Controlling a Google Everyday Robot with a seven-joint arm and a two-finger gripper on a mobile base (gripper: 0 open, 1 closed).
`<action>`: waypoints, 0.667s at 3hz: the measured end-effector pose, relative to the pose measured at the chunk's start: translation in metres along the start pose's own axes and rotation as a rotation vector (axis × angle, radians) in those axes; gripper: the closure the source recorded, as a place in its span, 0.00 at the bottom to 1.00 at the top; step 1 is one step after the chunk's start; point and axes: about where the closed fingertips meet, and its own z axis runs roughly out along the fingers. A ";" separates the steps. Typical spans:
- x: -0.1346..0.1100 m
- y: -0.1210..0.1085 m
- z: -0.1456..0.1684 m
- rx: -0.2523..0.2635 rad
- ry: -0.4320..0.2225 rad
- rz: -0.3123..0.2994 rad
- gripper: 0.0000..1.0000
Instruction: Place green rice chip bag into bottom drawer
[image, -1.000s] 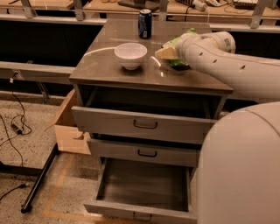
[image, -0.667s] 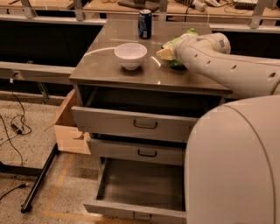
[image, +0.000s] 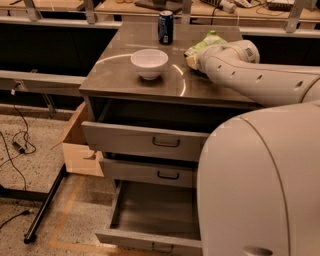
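Observation:
The green rice chip bag (image: 206, 42) lies on the grey cabinet top (image: 125, 75), at the back right, to the right of the white bowl (image: 149, 63). My white arm reaches in from the right, and my gripper (image: 196, 60) is at the bag's near edge, largely hidden behind the wrist. The bottom drawer (image: 150, 239) is pulled out wide and its grey box looks empty. Its right part is hidden behind my body.
A blue soda can (image: 165, 27) stands at the back of the cabinet top. The top drawer (image: 145, 141) is slightly out and the middle drawer (image: 147, 172) nearly shut. A cardboard box (image: 75, 145) sits left of the cabinet. Cables and a black stand leg (image: 45, 205) lie on the floor.
My arm's bulky near part has swung to fill more of the lower right. The gripper stays at the bag, and the bag has shifted a little; the bowl and drawers have not moved.

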 end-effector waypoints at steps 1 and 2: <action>0.001 -0.002 -0.001 0.006 -0.005 -0.007 0.95; -0.006 -0.015 -0.020 0.009 -0.038 0.000 1.00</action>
